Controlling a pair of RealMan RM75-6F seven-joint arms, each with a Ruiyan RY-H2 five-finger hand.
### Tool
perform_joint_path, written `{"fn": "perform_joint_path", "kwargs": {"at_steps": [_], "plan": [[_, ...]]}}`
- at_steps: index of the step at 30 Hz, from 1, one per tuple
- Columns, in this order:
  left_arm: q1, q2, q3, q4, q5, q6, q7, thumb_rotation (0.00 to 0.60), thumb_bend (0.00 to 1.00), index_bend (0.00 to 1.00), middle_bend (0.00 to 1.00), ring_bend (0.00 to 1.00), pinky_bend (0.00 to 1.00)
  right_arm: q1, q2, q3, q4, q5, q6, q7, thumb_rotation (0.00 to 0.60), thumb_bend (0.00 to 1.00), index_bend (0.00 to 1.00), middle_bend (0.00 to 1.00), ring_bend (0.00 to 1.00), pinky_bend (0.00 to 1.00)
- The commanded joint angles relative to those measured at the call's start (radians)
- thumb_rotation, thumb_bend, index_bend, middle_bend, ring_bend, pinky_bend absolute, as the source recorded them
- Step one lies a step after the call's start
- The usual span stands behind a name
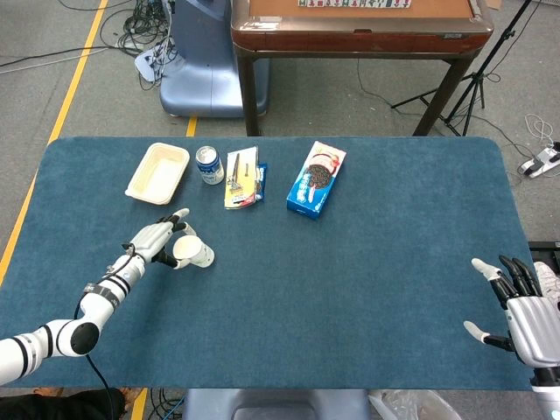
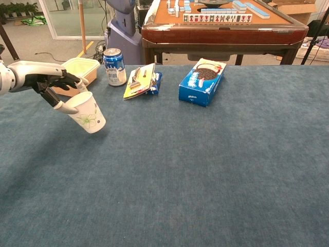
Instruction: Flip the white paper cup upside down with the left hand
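Observation:
The white paper cup (image 1: 196,253) (image 2: 88,112), printed with a green leaf pattern, is tilted over at the left of the blue table, its mouth facing my left hand. My left hand (image 1: 156,239) (image 2: 47,81) pinches the cup at its rim, with the other fingers spread above it. Whether the cup's base touches the cloth I cannot tell. My right hand (image 1: 516,313) is at the table's near right corner, fingers apart and holding nothing; the chest view does not show it.
Along the far left side stand a cream tray (image 1: 157,171) (image 2: 77,72), a blue can (image 1: 209,164) (image 2: 114,66), a yellow snack packet (image 1: 242,178) and a blue cookie box (image 1: 316,178) (image 2: 202,81). A mahjong table (image 1: 359,31) stands beyond the far edge.

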Motion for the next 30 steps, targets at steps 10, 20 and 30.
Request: {"fn": "perform_joint_path", "kwargs": {"at_steps": [10,20,30], "plan": [[0.065,-0.161,-0.056,0.168,0.260,-0.047,-0.321,0.600,0.23,0.35,0.00,0.00,0.00,-0.011,0.006,-0.001,-0.001,0.007,0.010,0.002,0.600,0.10,0.15,0.22,0.01,0.00],[0.071,-0.193,-0.039,0.275,0.336,-0.067,-0.445,0.600,0.23,0.32,0.00,0.00,0.00,-0.019,0.007,-0.001,0.001,0.007,0.019,0.007,0.600,0.10,0.15,0.22,0.01,0.00],[0.082,-0.139,0.007,0.303,0.424,-0.023,-0.429,0.600,0.23,0.00,0.00,0.00,0.00,-0.026,0.014,-0.002,-0.003,0.006,0.025,0.009,0.600,0.10,0.15,0.22,0.01,0.00]]}}
